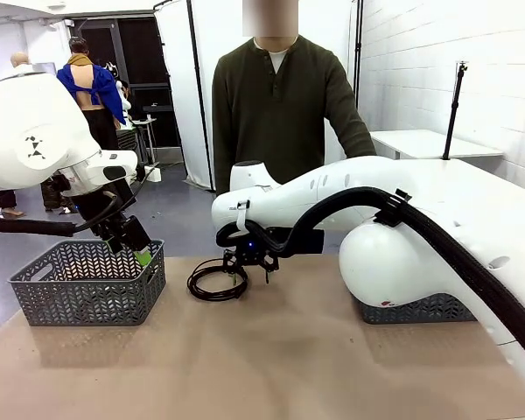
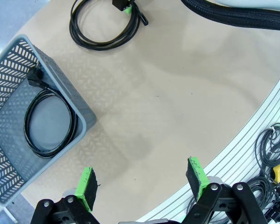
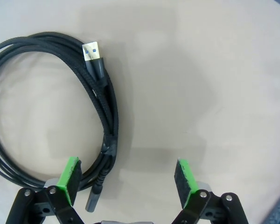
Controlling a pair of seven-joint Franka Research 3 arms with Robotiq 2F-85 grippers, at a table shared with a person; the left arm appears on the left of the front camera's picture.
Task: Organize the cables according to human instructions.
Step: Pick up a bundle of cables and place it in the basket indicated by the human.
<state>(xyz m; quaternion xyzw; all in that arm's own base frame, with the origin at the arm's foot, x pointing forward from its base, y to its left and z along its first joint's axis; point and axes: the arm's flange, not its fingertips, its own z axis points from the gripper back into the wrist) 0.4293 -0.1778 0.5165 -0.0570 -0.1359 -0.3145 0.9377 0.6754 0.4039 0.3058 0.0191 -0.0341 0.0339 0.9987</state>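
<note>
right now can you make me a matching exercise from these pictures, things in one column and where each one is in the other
Things:
1. coiled cable with the gold USB plug
2. coiled cable with the black plug
3. left gripper
4. right gripper

Places:
A. inside the grey basket
B. open, low over the coil on the bare table
C. lying on the tan table
D. open, above the table beside the grey basket

Pairs: 1-C, 2-A, 3-D, 4-B

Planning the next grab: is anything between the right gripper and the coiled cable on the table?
Nothing visible. The right gripper hangs open directly over the cable, one pad beside its strands, only bare table around.
</note>
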